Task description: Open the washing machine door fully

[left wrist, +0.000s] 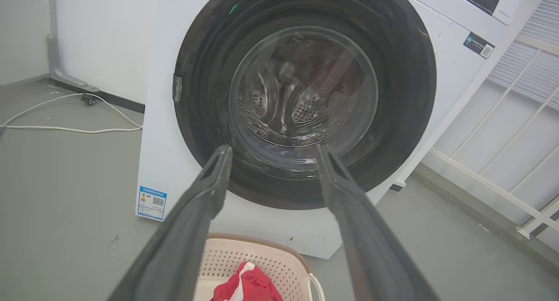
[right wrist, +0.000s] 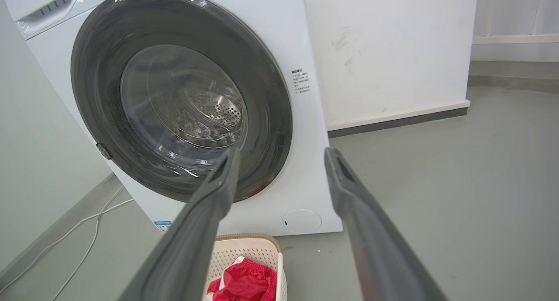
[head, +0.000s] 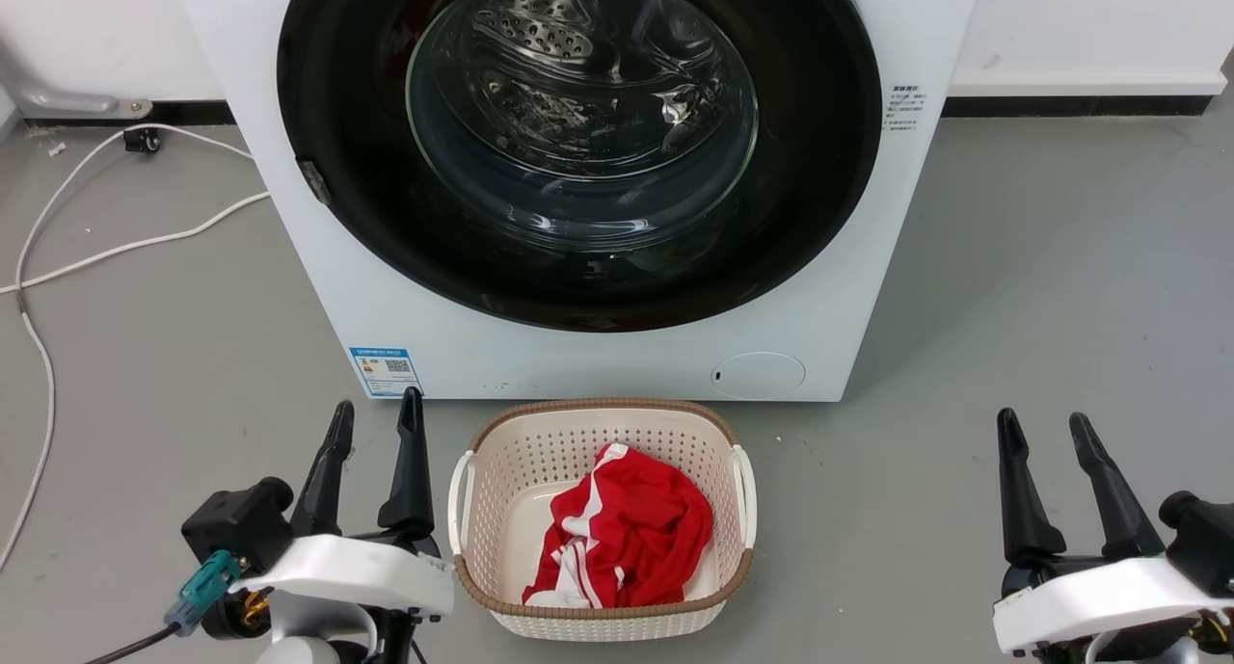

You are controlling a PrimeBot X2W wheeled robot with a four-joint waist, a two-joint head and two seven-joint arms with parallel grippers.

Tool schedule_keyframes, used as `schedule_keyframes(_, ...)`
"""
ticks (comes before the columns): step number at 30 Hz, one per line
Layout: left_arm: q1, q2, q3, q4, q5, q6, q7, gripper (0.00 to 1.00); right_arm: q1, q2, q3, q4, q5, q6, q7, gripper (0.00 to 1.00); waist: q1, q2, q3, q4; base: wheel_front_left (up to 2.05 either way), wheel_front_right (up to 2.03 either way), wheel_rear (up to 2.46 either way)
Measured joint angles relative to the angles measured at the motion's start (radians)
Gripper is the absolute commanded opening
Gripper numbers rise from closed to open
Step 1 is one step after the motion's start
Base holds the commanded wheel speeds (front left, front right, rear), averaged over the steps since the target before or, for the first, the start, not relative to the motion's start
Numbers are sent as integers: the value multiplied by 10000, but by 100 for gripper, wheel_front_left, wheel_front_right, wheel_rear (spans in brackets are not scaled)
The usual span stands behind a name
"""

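The washing machine door [head: 347, 163] [left wrist: 406, 74] [right wrist: 100, 82] is a big glossy black disc with a clear glass bowl centre, lying flat and shut against the white machine front. A small grey latch [head: 314, 180] [left wrist: 177, 88] [right wrist: 104, 151] sits on its left rim. In the head view my left gripper [head: 376, 415] stands open at the lower left, short of the machine. Low on the right my right gripper [head: 1043, 423] is open too, well clear of the door. Both grippers [left wrist: 273, 150] [right wrist: 281, 151] hold nothing between their fingers.
A cream perforated basket [head: 742, 491] [left wrist: 262, 253] [right wrist: 262, 248] with a red and white garment [head: 627, 539] stands on the grey floor right before the machine, between my arms. White cables [head: 125, 245] trail over the floor at the left. A small round white flap [head: 759, 375] sits low on the machine.
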Motion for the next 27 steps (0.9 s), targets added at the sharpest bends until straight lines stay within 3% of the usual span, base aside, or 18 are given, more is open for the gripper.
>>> schedule_keyframes(27, 0, 6, -123, 13, 2303, 190, -568, 100, 281, 0, -59, -470, -2165, 2, -242, 100, 0, 0, -73, -121, 0, 0, 0)
